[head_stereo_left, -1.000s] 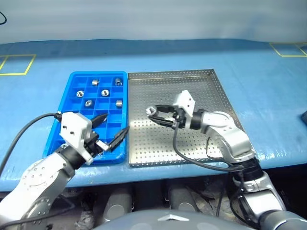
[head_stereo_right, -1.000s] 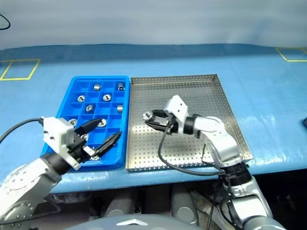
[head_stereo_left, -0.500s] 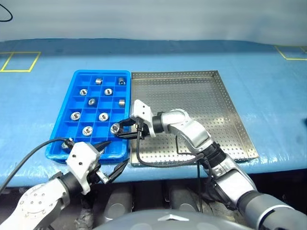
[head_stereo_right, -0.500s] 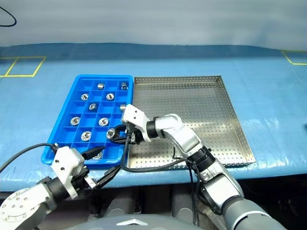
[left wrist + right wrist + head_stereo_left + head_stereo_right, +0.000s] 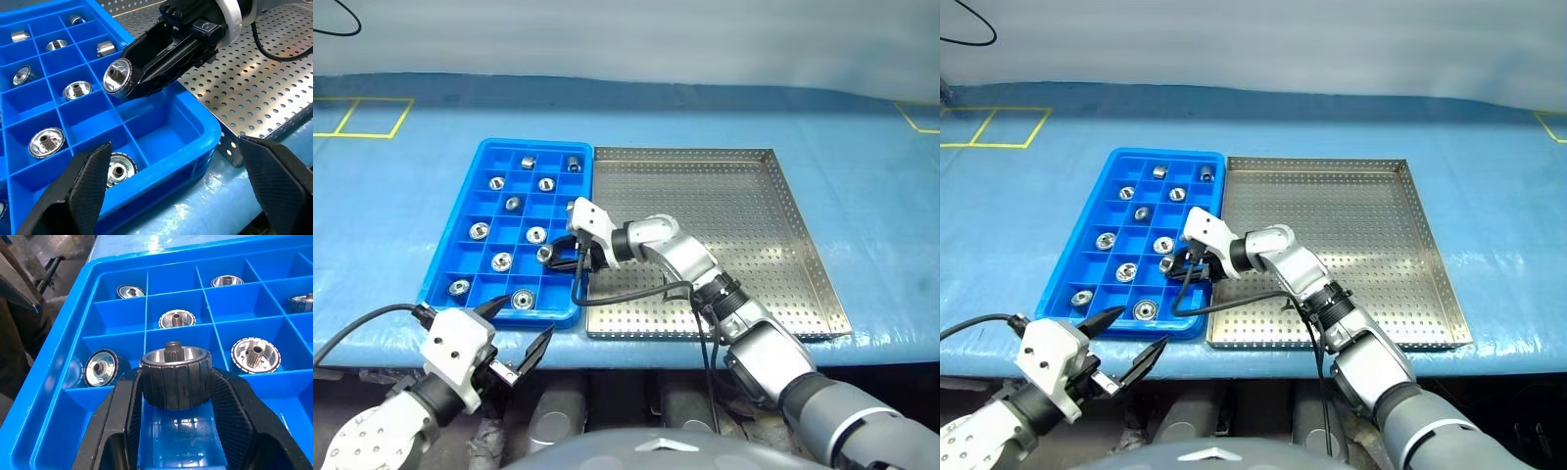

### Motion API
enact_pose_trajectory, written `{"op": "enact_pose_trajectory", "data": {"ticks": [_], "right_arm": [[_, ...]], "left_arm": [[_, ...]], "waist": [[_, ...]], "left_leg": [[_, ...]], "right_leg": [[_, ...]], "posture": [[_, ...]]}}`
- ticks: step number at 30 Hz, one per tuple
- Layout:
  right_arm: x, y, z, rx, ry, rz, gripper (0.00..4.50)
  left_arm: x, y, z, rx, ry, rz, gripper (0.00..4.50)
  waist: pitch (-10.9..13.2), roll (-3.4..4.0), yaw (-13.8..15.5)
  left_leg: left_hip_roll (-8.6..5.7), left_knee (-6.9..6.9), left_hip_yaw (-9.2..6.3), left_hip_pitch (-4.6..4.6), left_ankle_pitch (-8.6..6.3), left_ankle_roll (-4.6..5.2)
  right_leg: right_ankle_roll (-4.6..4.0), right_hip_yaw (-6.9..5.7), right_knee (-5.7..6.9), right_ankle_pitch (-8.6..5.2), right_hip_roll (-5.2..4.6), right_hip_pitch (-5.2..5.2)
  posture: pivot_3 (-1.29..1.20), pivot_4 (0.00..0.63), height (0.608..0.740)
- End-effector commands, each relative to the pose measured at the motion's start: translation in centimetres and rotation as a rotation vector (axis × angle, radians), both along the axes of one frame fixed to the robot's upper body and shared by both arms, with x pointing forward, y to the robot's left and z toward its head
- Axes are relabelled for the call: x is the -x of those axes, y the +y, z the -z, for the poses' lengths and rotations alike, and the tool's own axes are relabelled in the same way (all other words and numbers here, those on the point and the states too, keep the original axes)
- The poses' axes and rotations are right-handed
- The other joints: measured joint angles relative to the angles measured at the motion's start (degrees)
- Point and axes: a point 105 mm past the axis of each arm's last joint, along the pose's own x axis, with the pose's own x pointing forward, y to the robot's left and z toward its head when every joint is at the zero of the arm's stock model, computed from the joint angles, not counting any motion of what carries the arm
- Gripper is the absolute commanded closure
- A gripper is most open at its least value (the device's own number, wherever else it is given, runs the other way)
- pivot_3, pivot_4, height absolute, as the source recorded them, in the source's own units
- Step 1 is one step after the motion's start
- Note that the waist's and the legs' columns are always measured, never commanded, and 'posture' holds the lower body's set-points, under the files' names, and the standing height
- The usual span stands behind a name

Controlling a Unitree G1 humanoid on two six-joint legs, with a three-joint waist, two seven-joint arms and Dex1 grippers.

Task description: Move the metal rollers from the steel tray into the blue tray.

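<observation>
Right tool [image 5: 551, 257] pinches a metal roller [image 5: 118, 76] above the blue tray's [image 5: 460, 227] right-hand column of compartments, near its near end.

The blue tray, glossy moulded plastic divided into small square cells, sits edge to edge with the steel tray [image 5: 773, 245] on a counter [image 5: 401, 196] covered in wrinkled blue sheeting. The steel tray's perforated grey floor lies bare within its low rim, leaving open room across its right and far portions. Other metal rollers [image 5: 502, 261], shiny ridged rings with dark centre holes, rest one to a cell in the left and middle columns and toward the far end. The left tool [image 5: 514, 338], its two ribbed black fingers spread wide, hangs just off the counter's near edge, beside the blue tray's near rim.
</observation>
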Motion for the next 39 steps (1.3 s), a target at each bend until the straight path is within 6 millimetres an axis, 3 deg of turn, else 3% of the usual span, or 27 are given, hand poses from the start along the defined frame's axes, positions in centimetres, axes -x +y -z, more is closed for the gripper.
{"op": "enact_pose_trajectory", "data": {"ticks": [1,5,9,12,17,19,21,26,29,34,39], "right_arm": [[-0.5,0.0,-1.3,-0.022,-0.040,-0.006,2.40],[-1.1,-0.6,-1.8,-0.044,-0.112,0.035,1.18],[-1.0,-1.2,-3.0,-0.089,-0.143,0.046,1.18],[-1.2,-2.2,-4.9,-0.158,-0.194,0.097,1.18],[-2.3,-6.6,-6.9,-0.237,-0.342,0.277,1.18],[-3.0,-9.4,-6.5,-0.193,-0.371,0.371,1.18],[-3.5,-13.4,-6.0,-0.146,-0.336,0.492,1.18],[-2.8,-18.5,-5.0,-0.095,-0.297,0.636,1.18],[-2.1,-20.2,-4.3,-0.096,-0.261,0.706,1.18],[-1.2,-21.9,-3.3,-0.108,-0.225,0.814,0.02],[-0.9,-22.7,-3.6,-0.141,-0.246,0.888,0.02]], "left_arm": [[0.1,-0.5,-1.1,-0.003,-0.052,0.016,0.01],[-0.1,-0.6,-1.1,-0.005,-0.054,0.021,0.00],[-0.5,-0.7,-1.2,-0.005,-0.058,0.036,0.00],[-1.3,-1.3,-1.8,0.016,-0.086,0.065,0.00],[-4.1,-1.9,-2.9,0.044,-0.172,0.087,0.00],[-5.0,-2.3,-3.0,0.056,-0.188,0.107,0.00],[-7.0,-2.7,-3.6,0.090,-0.262,0.110,0.00],[-10.6,-3.8,-3.8,0.159,-0.343,0.112,0.00],[-11.9,-5.0,-3.5,0.212,-0.335,0.144,0.00],[-12.9,-6.2,-2.9,0.275,-0.309,0.213,0.00],[-13.6,-6.9,-1.9,0.274,-0.276,0.258,0.00]], "waist": [[0.0,0.01,0.0],[0.0,0.03,0.0],[0.0,0.03,-0.1],[0.0,0.06,-0.2],[0.1,0.10,-0.1],[0.0,0.06,-0.7],[0.1,0.08,-0.7],[0.1,0.09,-2.0],[0.1,0.09,-4.1],[0.1,0.09,-6.5],[0.1,0.09,-8.4]], "left_leg": [[0.00,0.00,0.00,0.00,0.00,0.00],[0.00,0.00,-0.01,0.00,0.00,-0.01],[0.00,0.00,0.00,0.00,0.00,-0.01],[0.00,-0.02,-0.02,-0.02,0.00,-0.02],[-0.06,0.02,-0.10,-0.01,0.01,-0.04],[-0.06,0.03,-0.08,-0.01,0.01,-0.04],[-0.10,0.03,-0.05,0.01,0.01,-0.03],[-0.14,0.06,-0.01,0.00,0.01,0.00],[-0.06,0.06,0.03,0.01,-0.01,0.03],[-0.03,0.08,0.18,0.01,-0.06,0.11],[-0.04,0.16,0.27,0.03,-0.06,0.12]], "right_leg": [[0.00,0.00,0.00,0.00,0.00,0.00],[0.11,-0.01,0.00,-0.07,0.01,0.00],[0.12,-0.01,0.00,-0.08,0.01,0.00],[0.11,-0.02,0.00,-0.08,0.02,0.00],[-0.01,-0.04,-0.01,0.01,0.01,0.08],[-0.11,-0.02,-0.02,0.10,0.02,0.09],[-0.10,0.01,-0.05,0.10,0.00,0.13],[-0.10,0.04,-0.03,0.12,0.01,0.13],[-0.08,0.06,-0.03,0.12,0.04,0.13],[-0.02,0.19,-0.04,0.15,0.05,0.09],[0.10,0.32,-0.01,0.20,0.06,0.08]], "posture": [[0.23,0.150,0.740],[0.21,0.150,0.740],[0.17,0.150,0.740],[0.15,0.150,0.740],[0.10,0.150,0.740],[0.04,0.150,0.740],[0.00,0.150,0.740],[-0.09,0.150,0.740],[-0.14,0.150,0.740],[-0.22,0.150,0.740],[-0.27,0.150,0.740]]}}
